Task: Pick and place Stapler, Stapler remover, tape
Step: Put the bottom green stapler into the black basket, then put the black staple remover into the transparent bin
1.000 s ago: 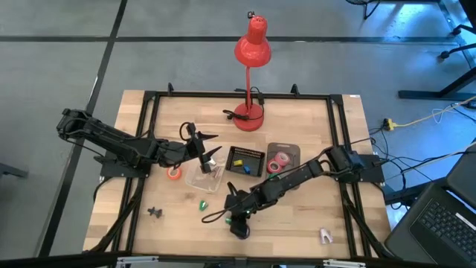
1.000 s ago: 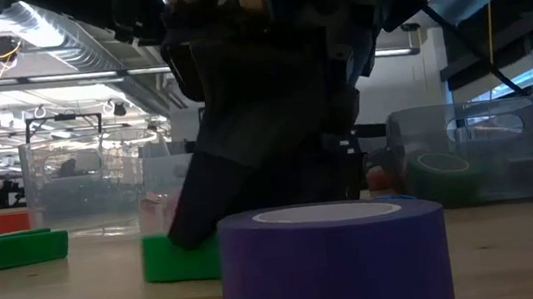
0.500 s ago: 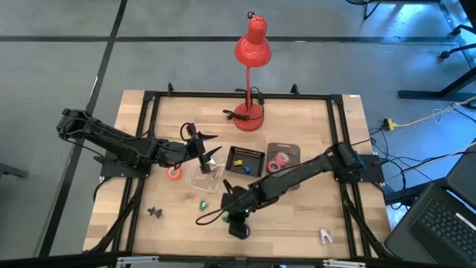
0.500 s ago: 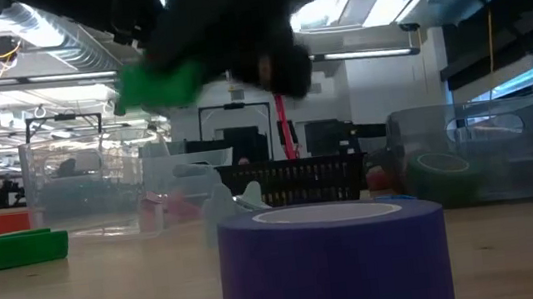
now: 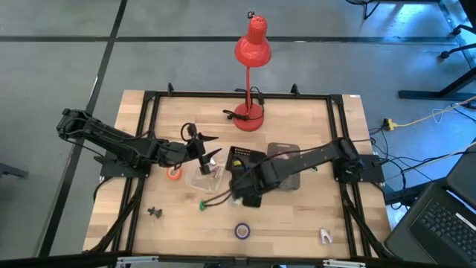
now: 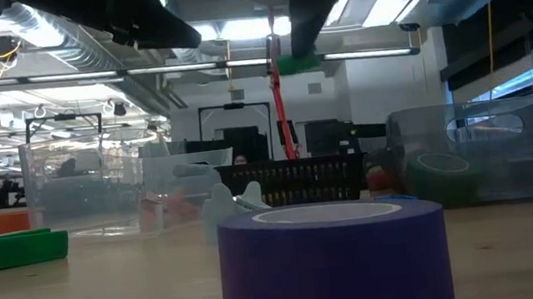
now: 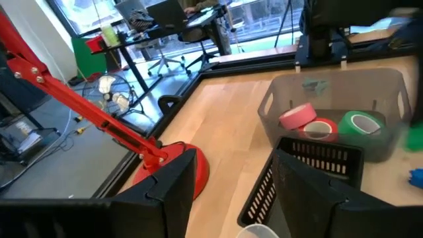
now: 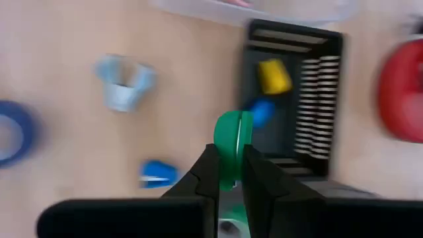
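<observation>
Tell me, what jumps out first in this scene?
The tall red desk lamp at the table's far edge stands out most. Near the middle, the right gripper is raised above the black basket, pinching a small green piece. A purple tape roll sits alone by the near edge.

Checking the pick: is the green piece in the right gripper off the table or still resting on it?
Off the table. The right gripper pinches the green piece above the black basket; the low view shows it hanging in the air.
</observation>
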Available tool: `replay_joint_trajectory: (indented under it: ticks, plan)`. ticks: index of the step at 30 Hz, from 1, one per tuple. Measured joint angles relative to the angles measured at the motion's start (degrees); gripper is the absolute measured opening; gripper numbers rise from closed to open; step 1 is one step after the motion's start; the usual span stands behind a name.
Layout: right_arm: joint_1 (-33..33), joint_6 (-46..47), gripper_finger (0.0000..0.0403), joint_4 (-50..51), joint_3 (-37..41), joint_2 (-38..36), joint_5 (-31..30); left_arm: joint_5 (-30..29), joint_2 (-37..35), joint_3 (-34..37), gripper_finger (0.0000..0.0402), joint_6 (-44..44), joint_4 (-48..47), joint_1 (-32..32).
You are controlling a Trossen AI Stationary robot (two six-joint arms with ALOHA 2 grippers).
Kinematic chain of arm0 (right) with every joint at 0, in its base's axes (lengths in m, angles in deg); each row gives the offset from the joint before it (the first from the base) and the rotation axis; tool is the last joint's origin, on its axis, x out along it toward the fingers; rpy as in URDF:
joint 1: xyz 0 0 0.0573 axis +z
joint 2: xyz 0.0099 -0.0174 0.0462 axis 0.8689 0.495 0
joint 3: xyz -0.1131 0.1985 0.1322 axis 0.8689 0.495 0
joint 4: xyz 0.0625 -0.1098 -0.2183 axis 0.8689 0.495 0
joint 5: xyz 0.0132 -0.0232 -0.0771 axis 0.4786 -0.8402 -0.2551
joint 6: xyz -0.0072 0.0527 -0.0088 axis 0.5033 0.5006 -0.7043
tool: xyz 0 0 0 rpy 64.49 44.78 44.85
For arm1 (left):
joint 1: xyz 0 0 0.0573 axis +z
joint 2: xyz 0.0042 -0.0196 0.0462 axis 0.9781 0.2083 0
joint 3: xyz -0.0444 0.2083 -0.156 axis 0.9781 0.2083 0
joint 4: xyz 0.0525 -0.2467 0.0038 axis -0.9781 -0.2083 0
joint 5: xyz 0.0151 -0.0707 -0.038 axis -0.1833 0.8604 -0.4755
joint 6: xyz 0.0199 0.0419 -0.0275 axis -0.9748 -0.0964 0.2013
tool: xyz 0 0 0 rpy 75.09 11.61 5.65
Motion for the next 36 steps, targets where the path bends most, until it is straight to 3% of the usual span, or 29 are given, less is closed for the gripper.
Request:
replay_joint_trajectory:
  ticks: [8,15,28,30,36]
  plan:
    - [-11.37,-9.55,0.0033,-2.31,5.02,0.03,3.53,0.00,0.00,0.00,0.0189,-0.02,0.03,0.00]
    - [-19.90,-17.12,0.0033,-13.11,13.65,0.12,14.68,-1.15,0.00,0.00,0.0188,-0.02,-1.26,0.18]
    - [-23.62,-17.76,0.0034,-21.49,24.24,0.05,20.74,-0.02,0.02,0.00,0.0189,-0.11,-3.20,-0.22]
    - [-23.59,-16.37,0.0054,-21.69,24.28,0.05,20.74,-0.01,0.02,0.00,0.0188,-0.08,-3.17,-0.67]
    - [-22.90,-12.13,0.0163,-21.98,24.29,0.05,20.66,0.13,0.02,0.00,0.0189,-0.15,-3.41,-1.66]
